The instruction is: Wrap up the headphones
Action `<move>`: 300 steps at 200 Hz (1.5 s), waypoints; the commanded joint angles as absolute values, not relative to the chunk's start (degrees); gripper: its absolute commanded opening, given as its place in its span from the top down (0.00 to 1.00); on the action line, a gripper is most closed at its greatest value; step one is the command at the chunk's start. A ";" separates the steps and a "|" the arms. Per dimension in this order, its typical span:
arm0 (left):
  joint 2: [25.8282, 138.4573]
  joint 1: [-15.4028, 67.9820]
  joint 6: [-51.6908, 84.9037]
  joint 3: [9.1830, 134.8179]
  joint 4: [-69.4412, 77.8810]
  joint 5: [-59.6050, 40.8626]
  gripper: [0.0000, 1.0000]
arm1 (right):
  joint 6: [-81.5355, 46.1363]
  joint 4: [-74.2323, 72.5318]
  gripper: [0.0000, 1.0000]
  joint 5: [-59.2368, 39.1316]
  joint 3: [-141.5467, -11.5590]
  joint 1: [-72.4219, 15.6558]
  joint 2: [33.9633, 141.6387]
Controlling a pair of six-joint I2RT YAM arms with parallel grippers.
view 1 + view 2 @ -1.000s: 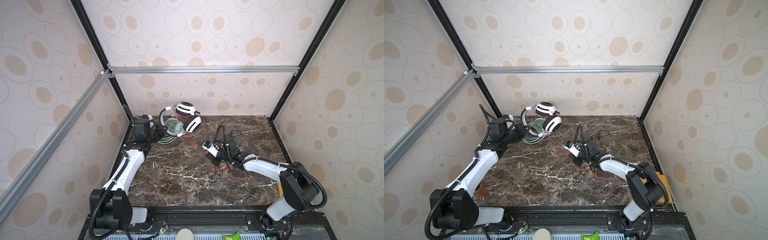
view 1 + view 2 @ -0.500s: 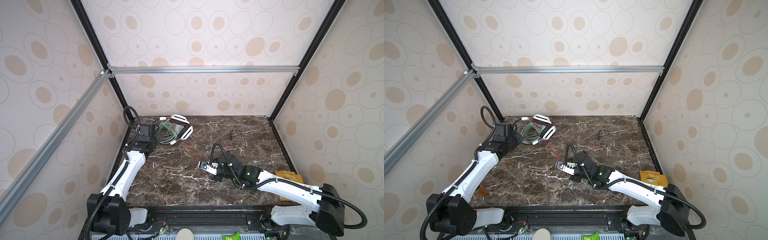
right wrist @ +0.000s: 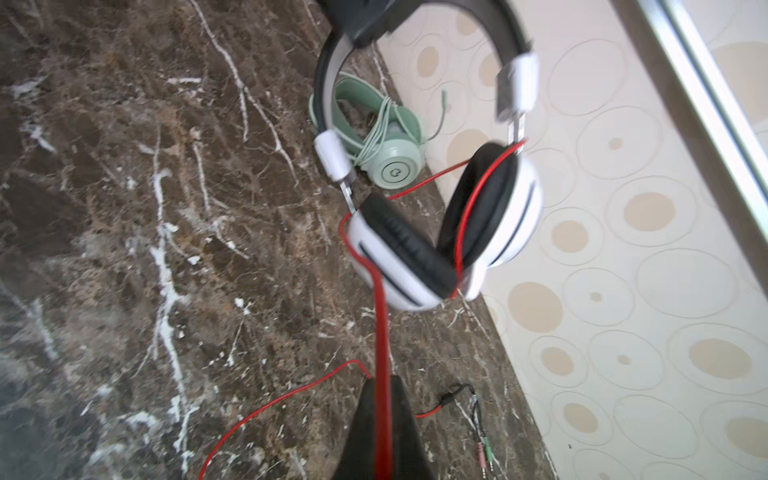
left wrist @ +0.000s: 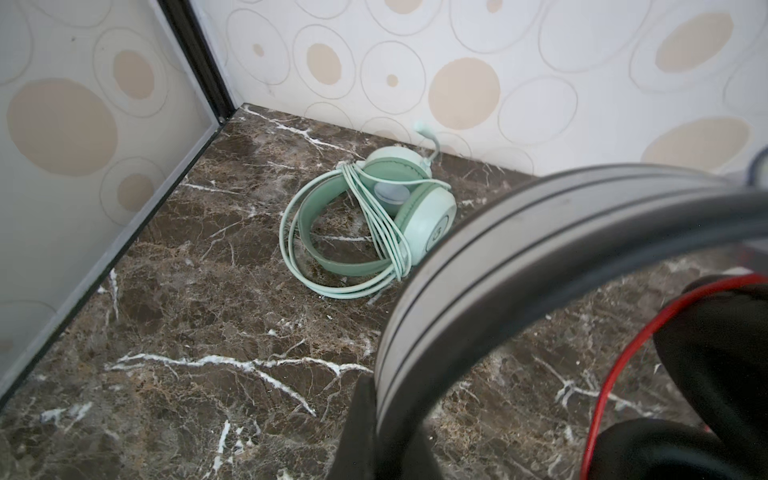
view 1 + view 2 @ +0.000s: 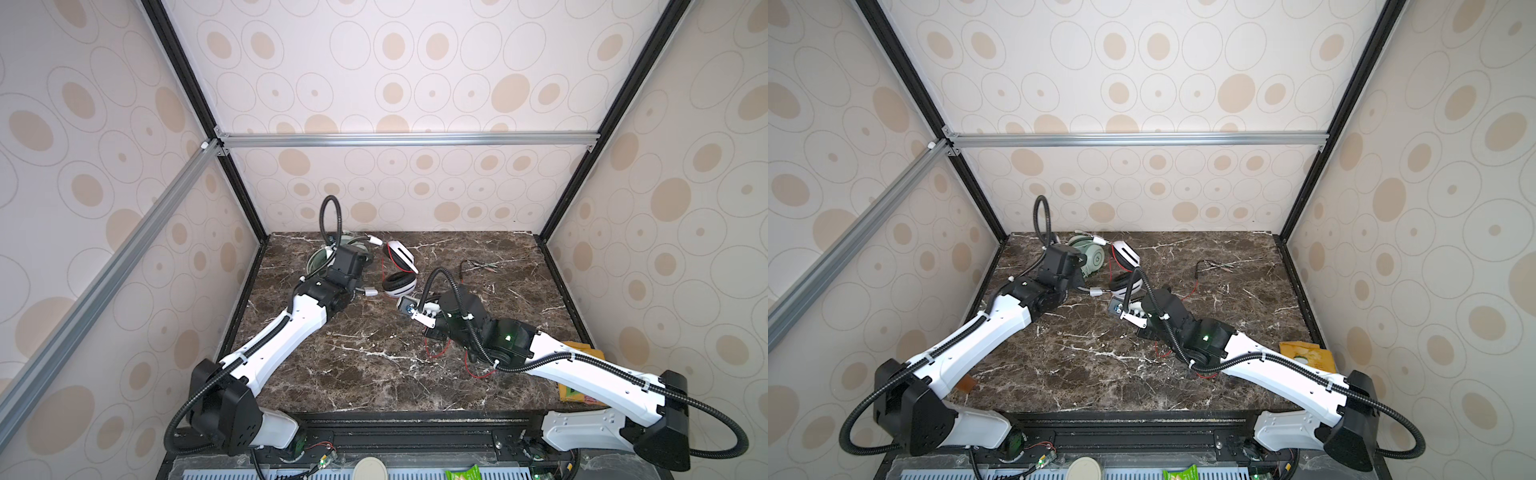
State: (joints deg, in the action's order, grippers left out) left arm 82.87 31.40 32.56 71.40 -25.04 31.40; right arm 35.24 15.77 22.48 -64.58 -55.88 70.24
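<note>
At the right claw [image 3: 383, 392]: pinched shut on the red cable [image 3: 380, 316], not far along it from the earcups. At the left claw [image 5: 362, 266]: closed on the headband [image 4: 519, 232] of the white-and-black headset [image 3: 399, 257], carrying it toward the back of the table [image 5: 374, 374], left of its middle, cups hanging down. Hard to tell whether clear of the marble. Hard to tell, too, whether the red strands at the cups count as a wound turn or only the lead-in. Judged as early in the winding.

Most likely to fail first at the thin cable. Too slim and smooth for a sure pinch, so liable to slide through the right claw under pull and spill any turn laid. Equally risky to tug too hard: enough to swivel the smooth band in the left claw, or drag it out altogether.

Further out, a slack loop [image 3: 266, 409] of red on the table by the right arm. Easy to trap or snag there, then to jerk tight mid-wrap.

Beyond that, the plug end [image 3: 481, 451], lying loose and well apart toward the back. Apt to whip or catch on the way in.

Just behind the held set, against the back wall, the mint-green headset [image 4: 365, 216], pale cable bound around its band. Near enough to be knocked by swinging cups and have that wrap loosened.
</note>
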 commanded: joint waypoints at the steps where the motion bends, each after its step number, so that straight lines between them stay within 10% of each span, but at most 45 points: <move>1: 83.62 33.61 25.33 75.28 -24.17 37.63 1.00 | 37.40 13.89 1.00 24.89 -68.77 -53.30 70.66; 106: 75.48 34.98 9.10 68.26 -14.00 8.09 1.00 | 28.26 8.43 1.00 2.07 -74.53 -32.28 78.86; 205: 74.58 34.80 9.35 68.29 -13.73 6.46 1.00 | 12.35 1.22 1.00 -11.51 -72.17 -20.82 87.54; 249: 72.80 31.80 11.64 66.98 -10.91 -2.50 1.00 | 2.88 -6.24 0.66 -24.48 -65.88 -16.35 90.32; 300: 72.79 22.76 18.76 65.64 -6.13 -17.81 1.00 | -3.92 -17.37 0.51 -32.47 -52.14 -12.74 85.44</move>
